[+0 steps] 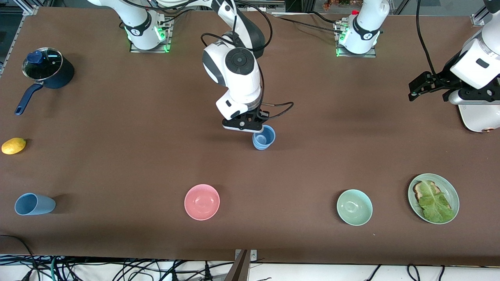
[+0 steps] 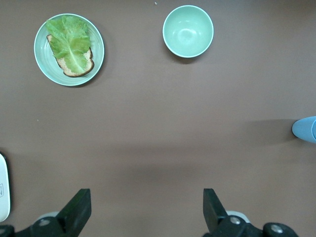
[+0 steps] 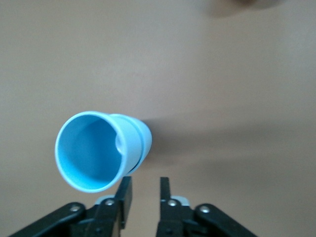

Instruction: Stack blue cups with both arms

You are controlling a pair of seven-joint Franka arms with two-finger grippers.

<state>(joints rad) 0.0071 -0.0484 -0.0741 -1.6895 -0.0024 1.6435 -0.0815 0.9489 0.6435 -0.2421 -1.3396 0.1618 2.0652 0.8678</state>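
I have the right gripper [image 1: 250, 125] down at mid-table, just beside the stack [image 1: 264, 137]: one blue cup nested in another, upright on the table. In the right wrist view the stack [image 3: 101, 150] shows both rims, the inner one sitting a little proud of the outer. The gripper's [image 3: 144, 190] jaws are drawn in to a narrow gap with nothing between them, and one finger [image 3: 123, 196] lies right next to the stack's side (whether it actually touches, I can't say).

A third cup [image 1: 34, 204] lies on its side near the front edge at the right arm's end of the table, mouth pointing outward.

The left arm waits, its gripper [image 1: 424, 88] up over bare table at its own end. From the left wrist view its gripper [image 2: 147, 210] has the jaws spread wide, empty.

Around the table: a saucepan [image 1: 47, 73] with a glass lid and a lemon [image 1: 13, 145] toward the right arm's end, a pink bowl [image 1: 202, 201] and a green bowl [image 1: 354, 207] along the front, and a plate [image 1: 453, 195] of toast and lettuce toward the left arm's end.
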